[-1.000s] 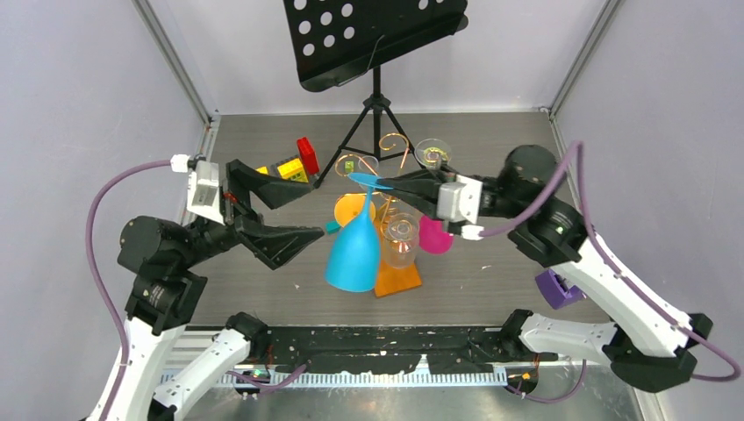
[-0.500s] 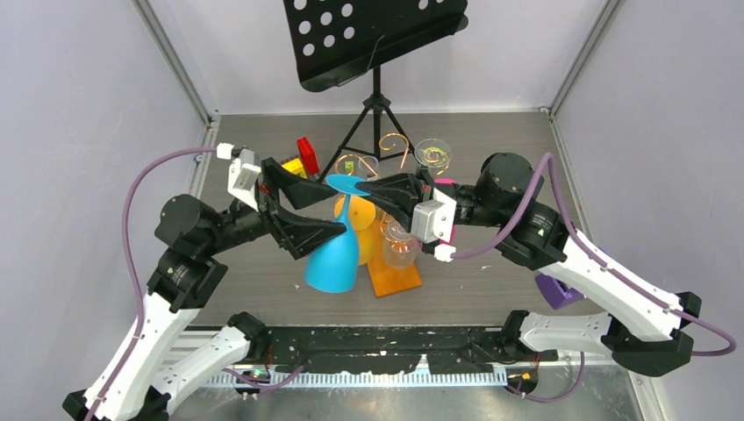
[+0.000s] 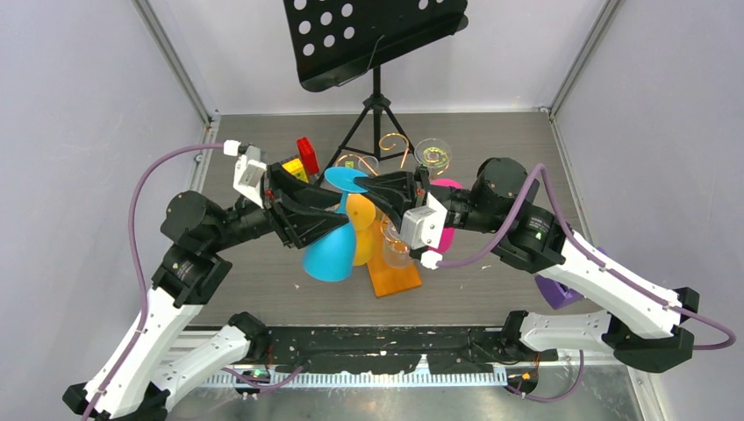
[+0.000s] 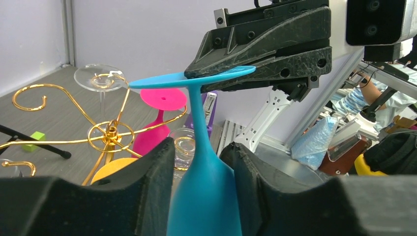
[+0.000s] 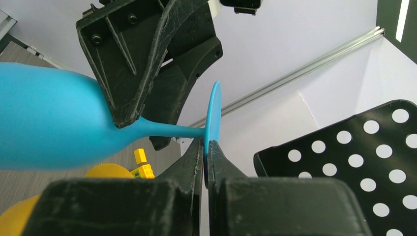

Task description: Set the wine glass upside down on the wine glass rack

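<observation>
Right gripper (image 5: pixel 205 143) pinches the blue wine glass (image 3: pixel 330 254) by its foot.
Left gripper (image 4: pixel 201 150) brackets the bowl, grip unclear: likely a handover.

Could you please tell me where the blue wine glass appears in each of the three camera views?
Top external: the blue wine glass hangs tilted at centre, between the two arms.
Left wrist: bottom centre, with its stem rising to the foot above.
Right wrist: left side, with the bowl lying sideways.
Shared landmark: the right gripper pinching the glass's foot, seen in all three views.
</observation>
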Controlling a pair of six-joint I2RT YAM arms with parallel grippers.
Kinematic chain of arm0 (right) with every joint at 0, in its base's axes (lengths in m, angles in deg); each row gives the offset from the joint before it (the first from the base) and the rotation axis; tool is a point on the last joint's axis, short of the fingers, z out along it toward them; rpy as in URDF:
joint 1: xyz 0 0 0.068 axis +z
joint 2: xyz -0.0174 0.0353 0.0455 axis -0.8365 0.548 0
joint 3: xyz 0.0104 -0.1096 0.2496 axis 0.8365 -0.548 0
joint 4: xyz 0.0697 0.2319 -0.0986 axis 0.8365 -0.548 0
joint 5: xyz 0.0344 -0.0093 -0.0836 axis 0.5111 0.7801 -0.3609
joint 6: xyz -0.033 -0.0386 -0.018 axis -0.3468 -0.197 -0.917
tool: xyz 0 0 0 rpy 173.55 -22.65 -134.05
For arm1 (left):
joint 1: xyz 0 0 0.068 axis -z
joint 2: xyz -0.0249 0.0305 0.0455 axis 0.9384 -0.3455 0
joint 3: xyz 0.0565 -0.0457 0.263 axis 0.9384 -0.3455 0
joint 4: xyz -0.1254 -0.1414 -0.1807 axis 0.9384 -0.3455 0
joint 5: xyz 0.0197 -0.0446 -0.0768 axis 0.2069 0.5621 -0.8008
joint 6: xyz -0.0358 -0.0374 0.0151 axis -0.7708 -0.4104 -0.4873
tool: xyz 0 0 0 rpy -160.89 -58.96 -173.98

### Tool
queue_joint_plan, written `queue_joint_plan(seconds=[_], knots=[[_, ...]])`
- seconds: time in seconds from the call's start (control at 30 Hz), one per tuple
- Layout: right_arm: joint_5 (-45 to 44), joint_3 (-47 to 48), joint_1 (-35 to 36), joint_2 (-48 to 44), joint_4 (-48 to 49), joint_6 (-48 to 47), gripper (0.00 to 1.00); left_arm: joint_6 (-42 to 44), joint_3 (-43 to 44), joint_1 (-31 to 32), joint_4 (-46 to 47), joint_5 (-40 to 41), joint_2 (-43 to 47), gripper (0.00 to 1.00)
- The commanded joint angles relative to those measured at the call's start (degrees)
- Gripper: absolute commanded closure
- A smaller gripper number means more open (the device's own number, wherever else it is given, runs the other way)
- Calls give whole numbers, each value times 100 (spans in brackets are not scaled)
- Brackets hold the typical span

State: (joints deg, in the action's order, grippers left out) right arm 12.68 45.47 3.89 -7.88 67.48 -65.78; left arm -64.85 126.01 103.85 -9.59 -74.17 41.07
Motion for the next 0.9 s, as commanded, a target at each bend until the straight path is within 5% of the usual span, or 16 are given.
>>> queue_joint_plan(seconds=[0.0, 0.23, 0.33, 0.47, 0.6, 0.87], knots=[[-95, 64, 103, -2, 573, -52, 95, -14, -29, 7, 126, 73, -84, 56], [-68, -4, 160, -13, 586, -51, 95, -70, -28, 10, 193, 56, -172, 61], [-56, -16, 169, -22, 607, -44, 95, -79, -25, 7, 196, 13, -225, 70], [-56, -52, 180, -35, 648, -44, 95, -117, -19, 7, 185, -31, -279, 99], [-162, -208, 181, -110, 896, 44, 93, -108, -4, 7, 18, 118, -302, 100], [-470, -515, 182, -467, 1075, 307, 50, 266, 116, 4, -207, 495, -120, 100]])
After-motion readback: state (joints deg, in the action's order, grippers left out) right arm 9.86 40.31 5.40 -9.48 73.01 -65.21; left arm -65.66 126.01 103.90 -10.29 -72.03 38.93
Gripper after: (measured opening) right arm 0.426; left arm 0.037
